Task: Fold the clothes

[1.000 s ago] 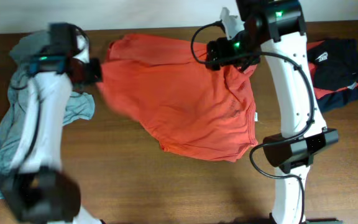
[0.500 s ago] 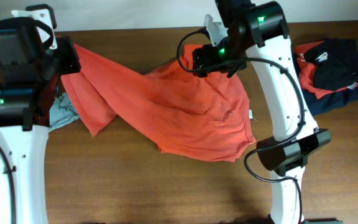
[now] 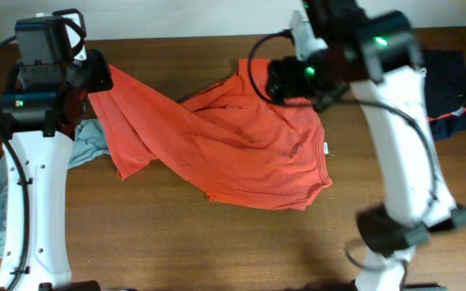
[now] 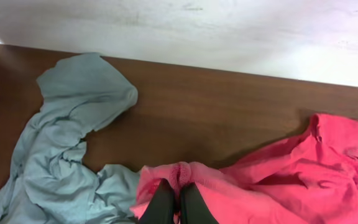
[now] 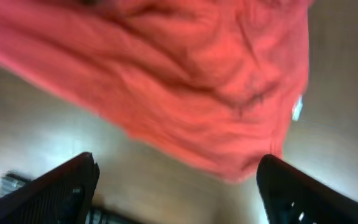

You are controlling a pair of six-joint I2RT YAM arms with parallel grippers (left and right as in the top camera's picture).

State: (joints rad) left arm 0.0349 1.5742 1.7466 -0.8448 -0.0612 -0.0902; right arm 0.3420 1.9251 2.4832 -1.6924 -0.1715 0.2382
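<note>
An orange-red T-shirt [image 3: 241, 153] lies crumpled across the middle of the table, one corner drawn up toward the back left. My left gripper [image 3: 95, 77] is shut on that corner, and the left wrist view shows the fabric bunched between its black fingertips [image 4: 178, 190], with the rest of the T-shirt [image 4: 291, 180] trailing right. My right gripper [image 3: 285, 81] hovers over the shirt's back right part. It is open, and nothing sits between its wide-set fingers [image 5: 61, 186]. Below it, the right wrist view shows the T-shirt [image 5: 185, 81] blurred.
A pale grey-blue shirt [image 3: 87, 141] lies heaped at the left under my left arm, and the left wrist view shows this shirt [image 4: 67, 143] beside the orange-red one. Navy and red clothes [image 3: 459, 89] sit at the back right. A white wall [image 4: 229, 31] borders the table's far edge.
My left gripper has lifted the shirt corner higher, drawing the fabric up with it. My right arm has risen above the shirt and stayed open.
</note>
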